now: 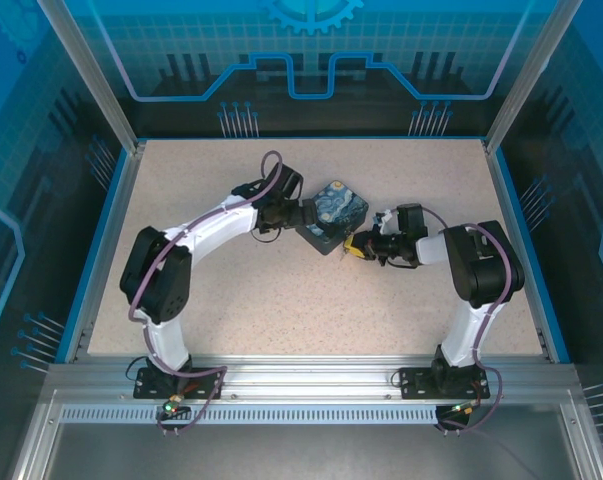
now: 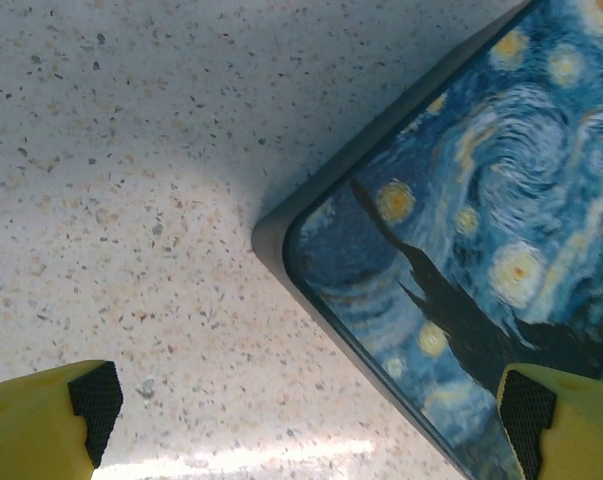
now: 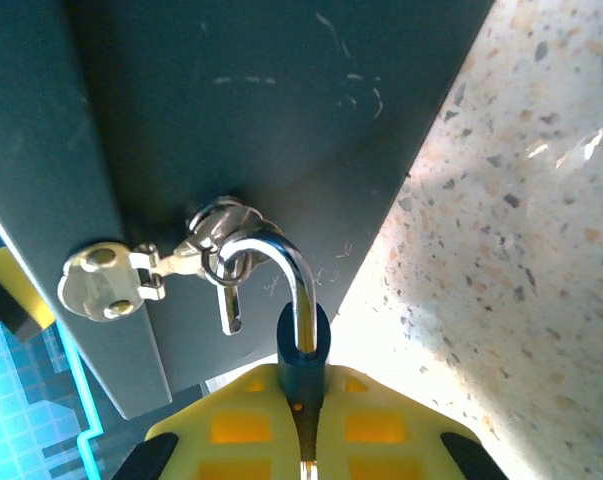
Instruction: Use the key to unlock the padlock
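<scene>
In the right wrist view my right gripper [image 3: 303, 400] is shut on the padlock [image 3: 303, 340]. Its dark-blue body is pinched between the yellow fingers [image 3: 381, 420], and its chrome shackle curves up into the metal loop on the box's dark side. The open shackle's free end hangs by that loop. From above, the right gripper [image 1: 353, 245] sits at the near right side of the blue night-sky box [image 1: 336, 212]. My left gripper [image 1: 297, 216] is open at the box's left corner, its fingers [image 2: 51, 425] wide apart over table and lid [image 2: 481, 230].
A silver hasp plate [image 3: 106, 285] lies on the box's side left of the loop. The speckled tabletop [image 1: 281, 300] is bounded by a blue rim and transparent enclosure walls. Both arms reach inward from the near edge and meet at the box.
</scene>
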`<act>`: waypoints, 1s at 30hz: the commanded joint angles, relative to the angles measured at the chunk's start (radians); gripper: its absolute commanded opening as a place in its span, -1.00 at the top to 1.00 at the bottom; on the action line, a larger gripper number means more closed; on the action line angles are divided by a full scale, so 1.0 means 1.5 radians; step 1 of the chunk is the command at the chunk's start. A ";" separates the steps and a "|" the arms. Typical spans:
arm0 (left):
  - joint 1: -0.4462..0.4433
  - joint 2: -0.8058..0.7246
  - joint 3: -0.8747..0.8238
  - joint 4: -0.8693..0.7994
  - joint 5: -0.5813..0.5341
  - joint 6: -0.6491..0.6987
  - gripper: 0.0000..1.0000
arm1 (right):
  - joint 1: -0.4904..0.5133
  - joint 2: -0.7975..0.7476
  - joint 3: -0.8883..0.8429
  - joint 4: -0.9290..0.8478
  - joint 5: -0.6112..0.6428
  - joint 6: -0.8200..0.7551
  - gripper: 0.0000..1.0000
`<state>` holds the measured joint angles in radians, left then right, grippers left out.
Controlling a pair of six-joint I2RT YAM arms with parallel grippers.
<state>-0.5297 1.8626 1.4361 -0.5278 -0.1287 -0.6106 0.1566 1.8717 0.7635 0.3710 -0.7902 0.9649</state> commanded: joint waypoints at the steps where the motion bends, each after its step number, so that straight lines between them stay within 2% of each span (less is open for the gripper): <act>1: -0.011 0.034 0.028 -0.044 -0.061 0.030 -0.97 | -0.004 0.002 -0.008 0.020 -0.010 0.015 1.00; 6: -0.029 0.061 0.057 -0.064 -0.106 0.054 -0.97 | -0.003 0.004 -0.010 0.040 -0.007 0.035 1.00; 16: -0.042 0.087 0.059 -0.072 -0.127 0.069 -0.97 | -0.003 0.011 -0.004 0.057 0.003 0.065 1.00; 24: -0.050 0.095 0.055 -0.078 -0.147 0.074 -0.97 | -0.005 0.000 -0.016 0.046 0.050 0.110 1.00; 30: -0.050 0.097 0.051 -0.076 -0.143 0.071 -0.97 | -0.008 -0.003 -0.033 0.088 0.072 0.163 1.00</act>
<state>-0.5995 1.9648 1.5124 -0.5819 -0.3225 -0.5236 0.1562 1.8721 0.7368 0.4782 -0.7193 1.1496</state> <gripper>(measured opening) 0.987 0.075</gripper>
